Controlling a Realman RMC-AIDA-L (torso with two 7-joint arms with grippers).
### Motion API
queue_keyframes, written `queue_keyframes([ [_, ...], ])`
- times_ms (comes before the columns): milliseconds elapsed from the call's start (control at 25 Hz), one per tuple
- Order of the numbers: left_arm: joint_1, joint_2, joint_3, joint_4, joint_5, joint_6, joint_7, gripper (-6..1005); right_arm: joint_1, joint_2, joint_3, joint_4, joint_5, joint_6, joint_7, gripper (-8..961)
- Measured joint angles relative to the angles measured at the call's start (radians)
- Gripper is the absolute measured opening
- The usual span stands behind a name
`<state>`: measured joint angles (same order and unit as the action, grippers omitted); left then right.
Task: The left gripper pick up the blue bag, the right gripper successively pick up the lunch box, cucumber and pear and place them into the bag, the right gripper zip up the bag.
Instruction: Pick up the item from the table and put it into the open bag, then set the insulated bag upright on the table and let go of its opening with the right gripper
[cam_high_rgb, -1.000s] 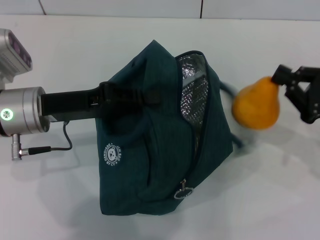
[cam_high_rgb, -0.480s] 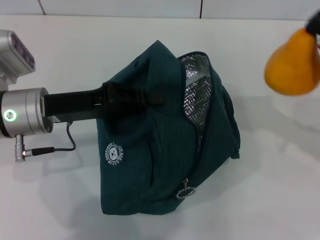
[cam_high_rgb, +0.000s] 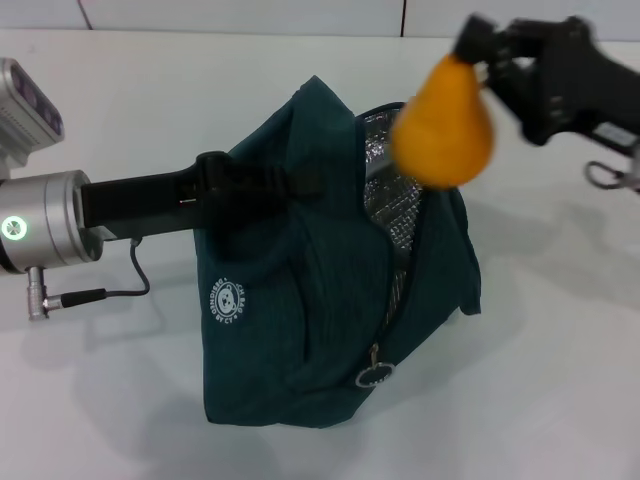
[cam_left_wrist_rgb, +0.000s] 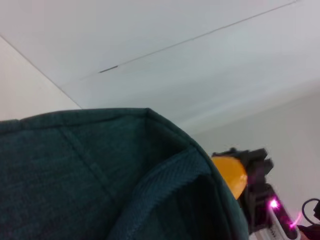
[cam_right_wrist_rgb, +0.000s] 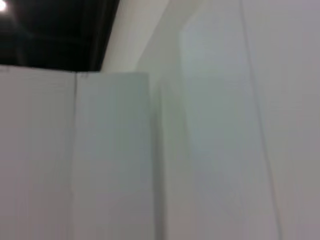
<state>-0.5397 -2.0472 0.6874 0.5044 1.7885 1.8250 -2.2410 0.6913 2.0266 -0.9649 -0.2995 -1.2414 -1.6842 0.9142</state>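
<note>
The right end effector (cam_high_rgb: 478, 55) pinches the pear (cam_high_rgb: 443, 125) above the blue bag (cam_high_rgb: 330, 290), whose open mouth the left end effector (cam_high_rgb: 300, 185) clamps up off the tabletop (cam_high_rgb: 560, 380). Dropping and zipping remain.

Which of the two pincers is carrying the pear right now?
The right pincer, gripping the pear by its top over the blue bag; the left pincer holds the bag.

The head view looks forward and down over the table (cam_high_rgb: 560, 400). The left wrist view sits close against the blue bag (cam_left_wrist_rgb: 75, 175), sharing it and the pear (cam_left_wrist_rgb: 231, 174) with the head view. The right wrist view faces only pale walls.
</note>
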Motion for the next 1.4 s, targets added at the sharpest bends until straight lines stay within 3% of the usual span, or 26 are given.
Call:
queue_keyframes([
  [320, -0.004, 0.002, 0.0, -0.009, -0.014, 0.001, 0.001, 37, 0.087, 0.001, -0.193, 0.063, 0.044, 0.053, -0.004, 103],
  [600, -0.003, 0.006, 0.0, -0.019, -0.026, 0.002, 0.004, 37, 0.079, 0.001, -0.335, 0.056, 0.131, 0.056, -0.001, 113],
  [1240, -0.001, 0.007, 0.0, -0.018, -0.026, 0.0, 0.004, 36, -0.007, -0.002, -0.359, 0.009, 0.177, 0.048, 0.166, 136],
  [1400, 0.001, 0.008, 0.0, -0.018, -0.026, -0.001, 0.004, 36, -0.07, -0.011, -0.359, 0.001, 0.264, 0.063, 0.27, 406],
])
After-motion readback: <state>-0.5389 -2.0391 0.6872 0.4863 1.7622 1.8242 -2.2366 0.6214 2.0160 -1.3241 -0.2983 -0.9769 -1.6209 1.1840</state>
